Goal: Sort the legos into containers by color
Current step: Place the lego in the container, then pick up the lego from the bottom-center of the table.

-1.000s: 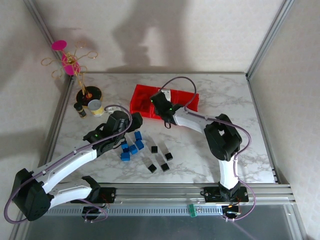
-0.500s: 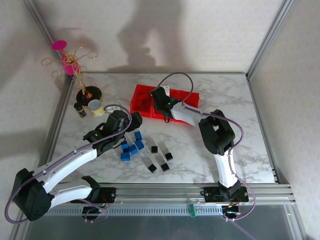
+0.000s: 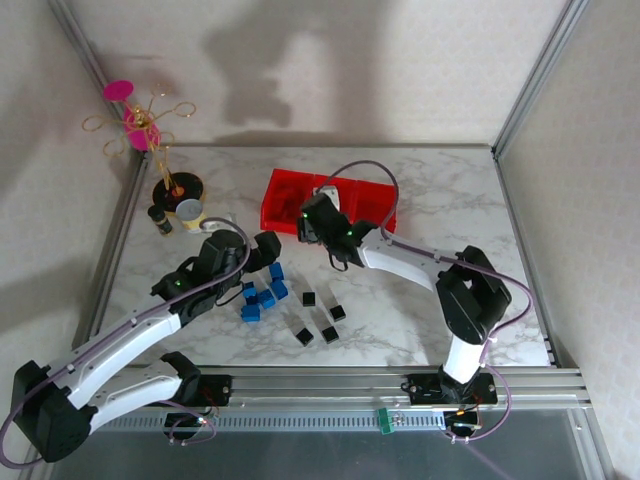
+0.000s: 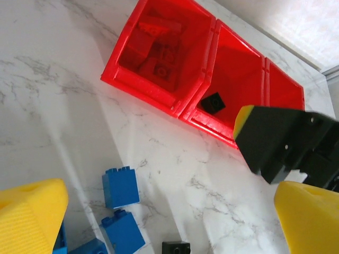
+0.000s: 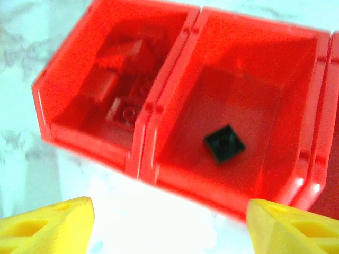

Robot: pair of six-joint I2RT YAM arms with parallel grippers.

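Legos (image 3: 263, 296): blue and black bricks lie loose just beneath left gripper (image 3: 268, 245). One black brick (image 5: 224, 143) sits in middle bin (image 5: 175, 182), ahead of right gripper (image 5: 172, 227). Both grippers spread, empty. Likely light, rigid, slick; pinch opposite flat sides.

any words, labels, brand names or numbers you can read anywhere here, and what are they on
No text can be read in any of these pictures.
Dark jar: any label is too small to read.
Green tag on the front rail: too small to read.
Black brick in the middle bin: blurred, no lettering legible.
Blue bricks: no print visible.
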